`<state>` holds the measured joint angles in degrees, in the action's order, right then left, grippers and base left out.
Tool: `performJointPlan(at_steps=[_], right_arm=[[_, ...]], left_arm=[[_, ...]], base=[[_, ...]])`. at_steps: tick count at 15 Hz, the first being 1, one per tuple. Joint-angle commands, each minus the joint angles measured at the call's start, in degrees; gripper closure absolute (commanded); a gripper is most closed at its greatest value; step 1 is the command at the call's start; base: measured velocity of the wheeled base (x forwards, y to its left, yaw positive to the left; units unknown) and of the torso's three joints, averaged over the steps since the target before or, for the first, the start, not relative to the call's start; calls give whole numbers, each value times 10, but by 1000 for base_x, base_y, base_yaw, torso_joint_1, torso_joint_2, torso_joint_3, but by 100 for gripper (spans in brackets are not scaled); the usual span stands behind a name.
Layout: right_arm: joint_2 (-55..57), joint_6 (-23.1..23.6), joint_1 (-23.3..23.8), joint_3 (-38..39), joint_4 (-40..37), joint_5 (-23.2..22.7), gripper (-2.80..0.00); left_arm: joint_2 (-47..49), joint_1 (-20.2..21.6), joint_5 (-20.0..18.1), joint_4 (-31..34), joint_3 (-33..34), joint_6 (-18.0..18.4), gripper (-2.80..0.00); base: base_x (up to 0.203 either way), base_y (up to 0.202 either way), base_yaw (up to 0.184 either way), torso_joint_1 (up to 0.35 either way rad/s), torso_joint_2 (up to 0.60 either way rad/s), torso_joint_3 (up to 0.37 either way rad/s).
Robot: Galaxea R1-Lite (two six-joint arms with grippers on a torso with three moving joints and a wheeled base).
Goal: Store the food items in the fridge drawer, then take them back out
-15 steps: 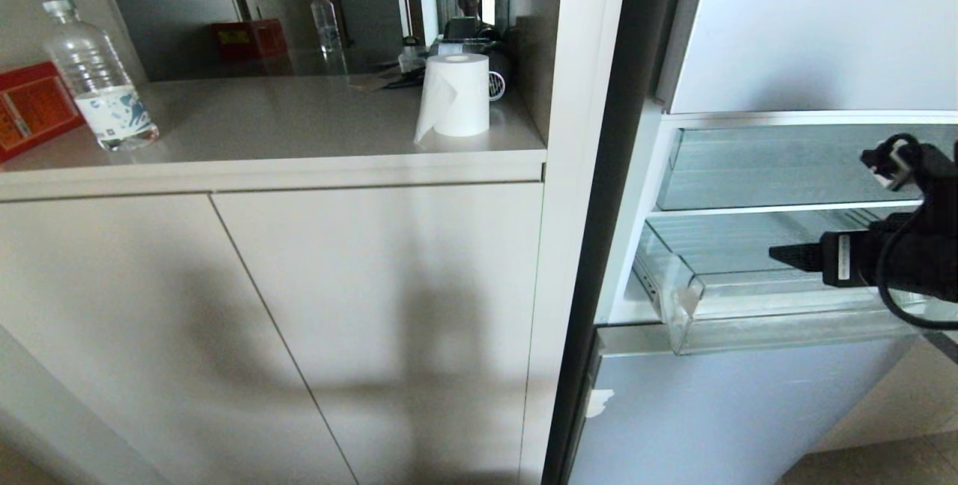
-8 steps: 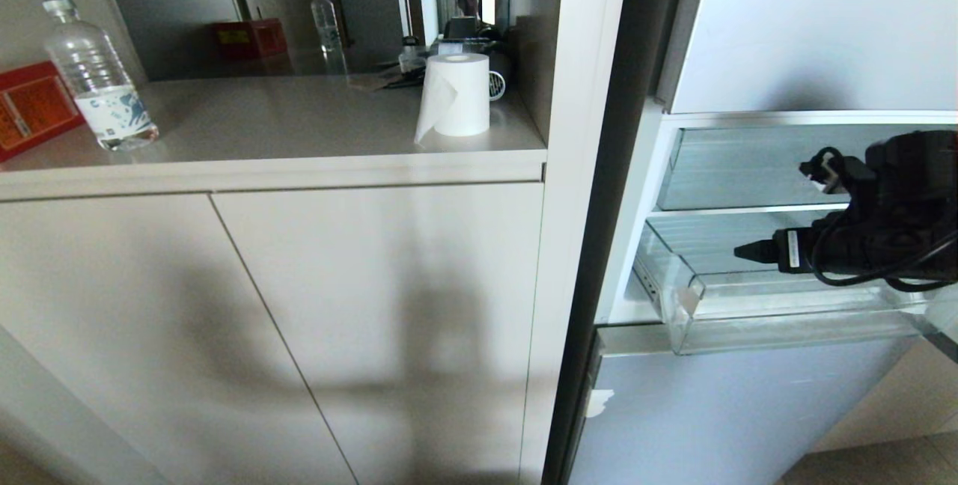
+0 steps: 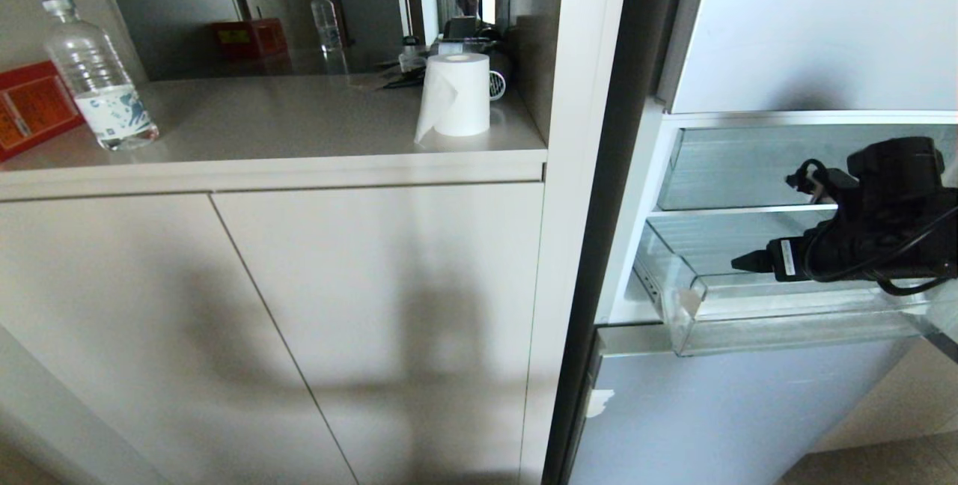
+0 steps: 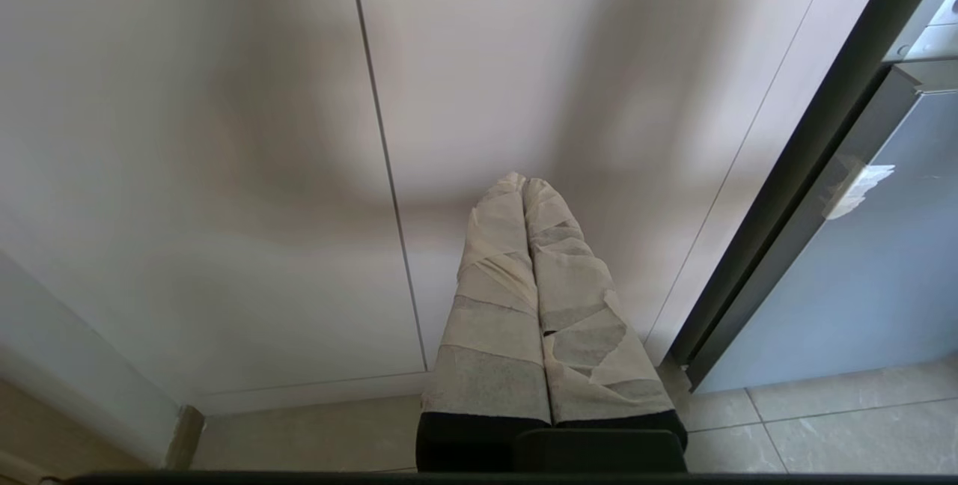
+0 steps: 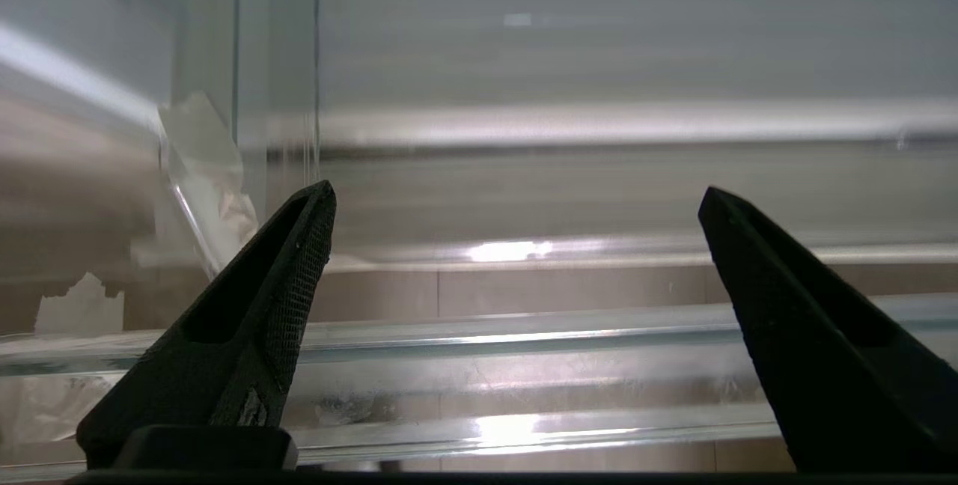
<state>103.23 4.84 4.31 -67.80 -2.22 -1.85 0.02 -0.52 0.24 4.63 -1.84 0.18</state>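
Tiled floor (image 4: 823,425) and beige cabinet doors (image 3: 299,305) sit nearest us, with one frosted blue-grey lower fridge front (image 3: 733,410) on the right. We count two grippers. Left gripper (image 4: 524,184), parked low before the cabinet doors, has its taped fingers pressed together, empty. Right gripper (image 5: 516,200) hangs over the fridge drawer (image 3: 748,309), jaws spread wide, nothing between them. We count one such drawer, pulled out, clear plastic, its long axis running left-right across the fridge, thick front lip facing us. It lies directly under and ahead of the right gripper; contact we cannot tell. We see no fruit in it. Above it, one second clear bin (image 3: 741,167). Farther left on the counter (image 3: 299,133): one paper roll (image 3: 456,96), one water bottle (image 3: 97,73), one red box (image 3: 30,107). Behind, a mirror (image 3: 314,6) reflects a person.
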Motion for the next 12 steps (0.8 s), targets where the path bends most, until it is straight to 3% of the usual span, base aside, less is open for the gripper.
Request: performJointPlan(at_steps=[1,8,12], right_arm=[[-3,1,4,-26,-66,0,-280],[-65,2,24,-87,-316,3,-280],[-83,3,36,-70,-332,1,-280]], left_arm=[[0,0,0,0,0,0,0],[0,0,0,0,0,0,0],[0,0,0,0,0,0,0]], base=[[0,0,0,0,0,0],[0,0,0,0,0,0],[0,0,0,0,0,0]])
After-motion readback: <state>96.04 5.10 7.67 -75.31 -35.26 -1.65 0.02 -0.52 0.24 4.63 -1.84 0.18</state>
